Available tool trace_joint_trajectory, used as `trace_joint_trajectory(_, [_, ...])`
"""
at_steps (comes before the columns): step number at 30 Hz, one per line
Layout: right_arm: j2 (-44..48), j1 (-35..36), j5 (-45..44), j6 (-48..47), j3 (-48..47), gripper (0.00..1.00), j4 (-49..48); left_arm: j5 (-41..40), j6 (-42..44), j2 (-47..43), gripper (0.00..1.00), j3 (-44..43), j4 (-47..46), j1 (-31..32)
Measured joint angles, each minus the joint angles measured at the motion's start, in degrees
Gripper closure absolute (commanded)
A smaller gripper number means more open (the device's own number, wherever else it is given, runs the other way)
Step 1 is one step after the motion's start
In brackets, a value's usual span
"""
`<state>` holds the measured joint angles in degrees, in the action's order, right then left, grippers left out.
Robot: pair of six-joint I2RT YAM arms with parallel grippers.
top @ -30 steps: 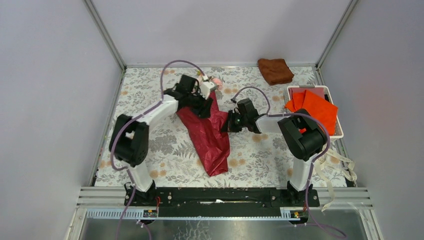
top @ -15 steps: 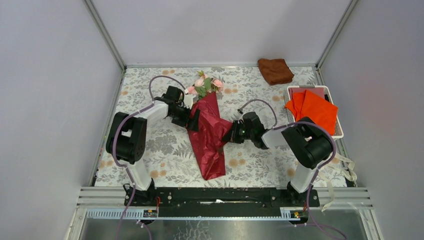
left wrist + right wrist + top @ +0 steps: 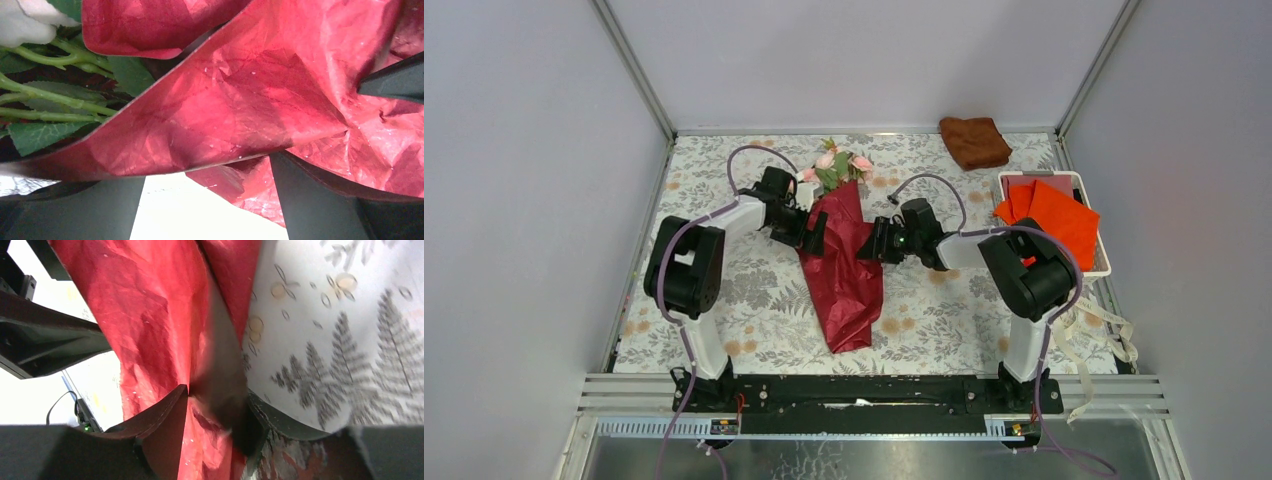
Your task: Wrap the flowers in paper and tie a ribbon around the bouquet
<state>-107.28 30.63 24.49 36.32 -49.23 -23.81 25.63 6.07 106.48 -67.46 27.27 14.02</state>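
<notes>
Judged the wrapping step nearly over: found the bouquet (image 3: 842,255) lying on the table (image 3: 724,290), left gripper (image 3: 814,232) spread wide beside its paper (image 3: 846,285), right gripper (image 3: 871,245) half parted astride a fold; likely needed the ribbon (image 3: 1118,330) fetched next from the right edge.

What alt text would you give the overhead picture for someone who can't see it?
Pink roses wrapped in a dark red paper cone lie mid-table on a floral tablecloth, with the left arm's fingers and right arm's fingers at the paper from either side. A brown cloth sits at the far edge; a white tray of orange sheets stands at the right.
</notes>
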Motion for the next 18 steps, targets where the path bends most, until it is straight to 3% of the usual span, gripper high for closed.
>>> trace_joint_trajectory(5, [-4.44, -0.07, 2.47, -0.11, -3.58, 0.87, -1.46, -3.19, 1.60, 0.42, 0.01, -0.48, -1.68, 0.07])
trace_joint_trajectory(7, [-5.31, -0.07, 3.10, 0.70, -3.37, 0.94, -2.43, -5.38, 2.64, 0.55, 0.01, -1.01, -1.60, 0.07])
trace_joint_trajectory(14, [-5.53, -0.07, 3.19, 3.82, -1.75, 0.97, -5.29, -12.44, 9.20, -6.99, 0.02, -1.27, 1.07, 3.13])
trace_joint_trajectory(18, [-5.55, -0.07, 3.06, 4.72, -1.60, 0.90, -5.57, -15.23, 16.17, -16.63, 0.08, 1.57, 0.04, 18.14])
